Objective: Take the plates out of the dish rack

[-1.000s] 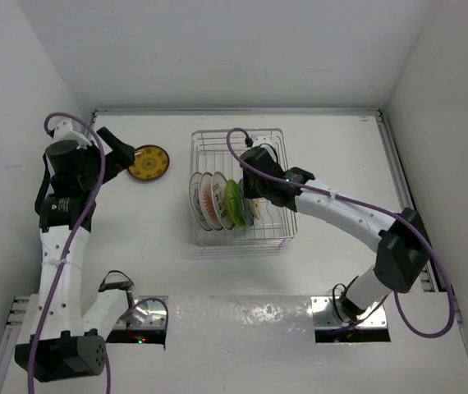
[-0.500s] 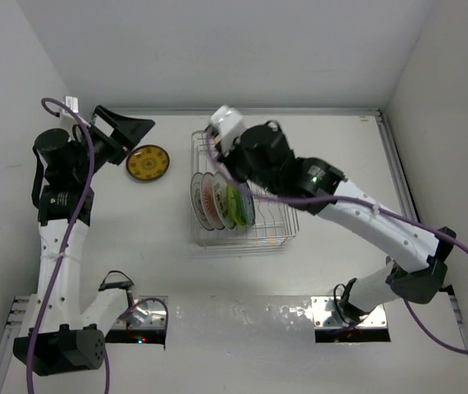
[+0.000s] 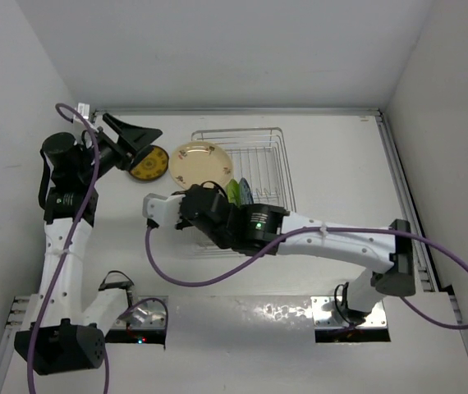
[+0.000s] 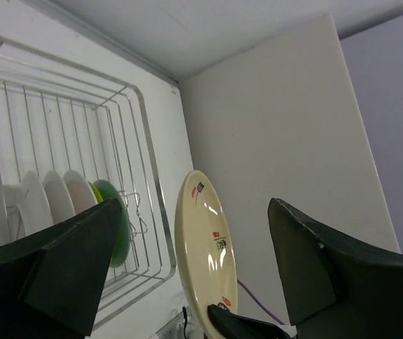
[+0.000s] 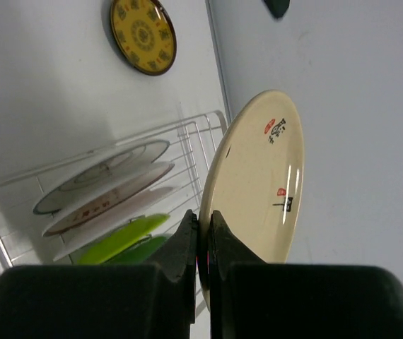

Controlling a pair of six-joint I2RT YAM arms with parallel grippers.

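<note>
Black left tool point(image 3: 139, 141): yours on the left is one of two. It is raised over the far left of the worktop point(image 3: 341, 164) with its two fingers spread wide and nothing between them.
Yellow-centred plate point(image 3: 149, 162): one. It has a dark rim and lies flat on the worktop just beside the left tool, apart from the rack.
Cream plate point(image 3: 199, 161): one, with small red and dark marks on its face. It is off the worktop and in the air. From overhead it overlaps the far left corner of the rack, next to the yellow-centred plate.
Right tool point(image 5: 201, 244): your second one. Its fingers are pinched tight on the lower rim of the cream plate, one on each face, and you are carrying it by that edge alone.
Dish rack point(image 3: 275, 164): one square silver wire basket, standing mid-worktop. Your right arm crosses its near side.
Racked plates point(image 5: 109, 205): five that you can count from the right wrist, standing on edge in a row. Three are pale, then comes one lime green and one darker at the end. Overhead, the arm hides all but the last two.
Plates in all: seven, with one on the worktop, one gripped and five in the rack.
</note>
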